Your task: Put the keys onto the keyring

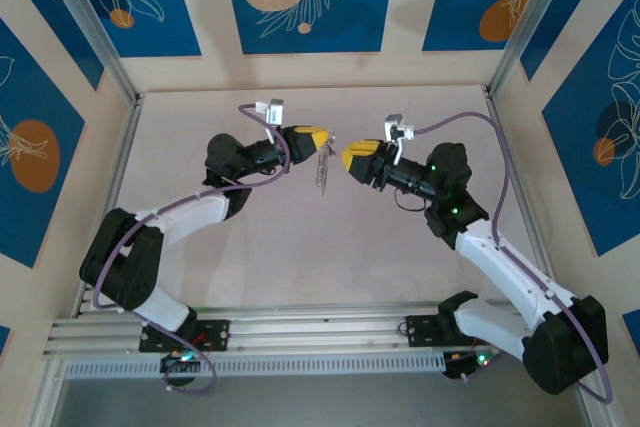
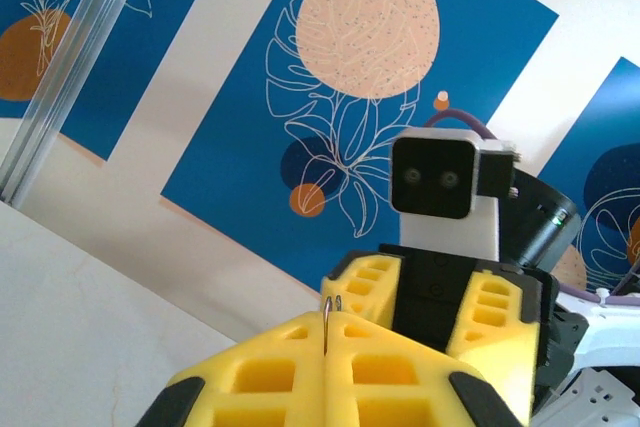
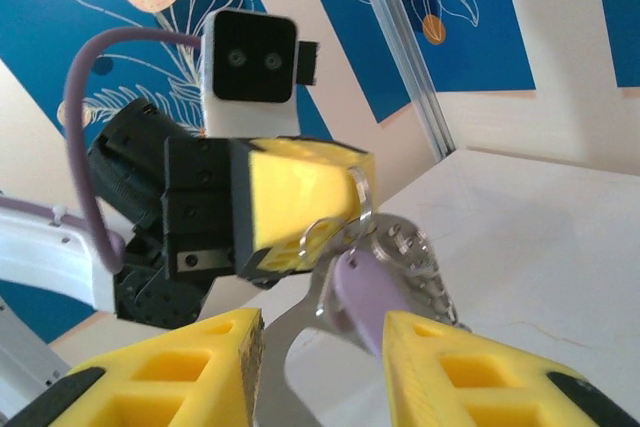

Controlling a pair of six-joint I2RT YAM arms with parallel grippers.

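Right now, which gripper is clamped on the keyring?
The left gripper, shut on the keyring; the right gripper has its fingers apart.

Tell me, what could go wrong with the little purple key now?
1. The left end effector pinches the keyring by a thin bit of wire, so a bump might make it slip and fall to the table.
2. The right end effector is open but still short of the key. I cannot tell if the key is fully hooked on, so it might drop off.
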